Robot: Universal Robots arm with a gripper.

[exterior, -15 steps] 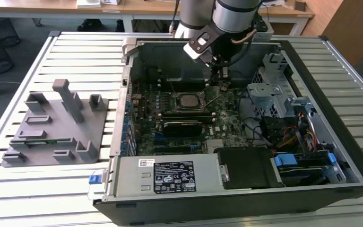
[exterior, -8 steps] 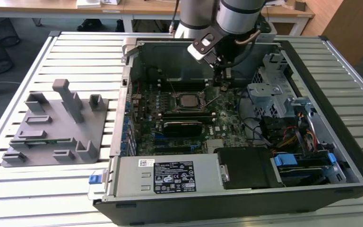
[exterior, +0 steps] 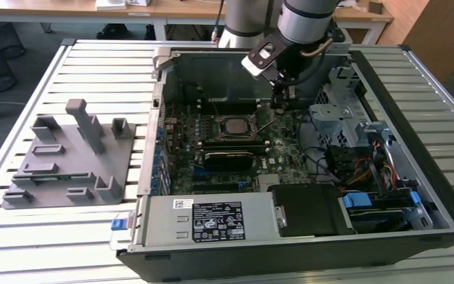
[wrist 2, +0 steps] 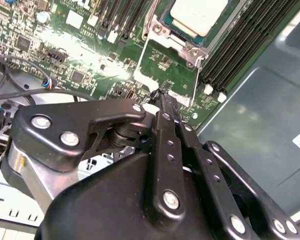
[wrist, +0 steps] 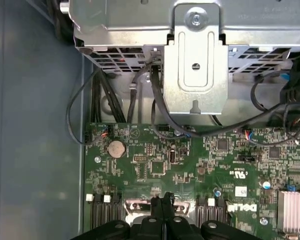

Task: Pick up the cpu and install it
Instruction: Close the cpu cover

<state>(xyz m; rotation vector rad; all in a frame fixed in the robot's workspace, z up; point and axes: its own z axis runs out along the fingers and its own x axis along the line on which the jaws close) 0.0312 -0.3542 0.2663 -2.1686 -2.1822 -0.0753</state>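
Second wrist view | black claw (wrist 2: 161, 96) pinched together, empty | flat silver square cpu (wrist 2: 197, 15) seated in metal-rimmed socket (wrist 2: 155, 28)

Grey fixture (exterior: 65, 160), computer case (exterior: 290, 257) on slatted table (exterior: 93, 59)

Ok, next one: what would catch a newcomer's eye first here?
The open computer case on the slatted table, with the black gripper hanging inside it over the board. The silver cpu sits mid-board, and a grey plastic fixture lies at the exterior view's left.
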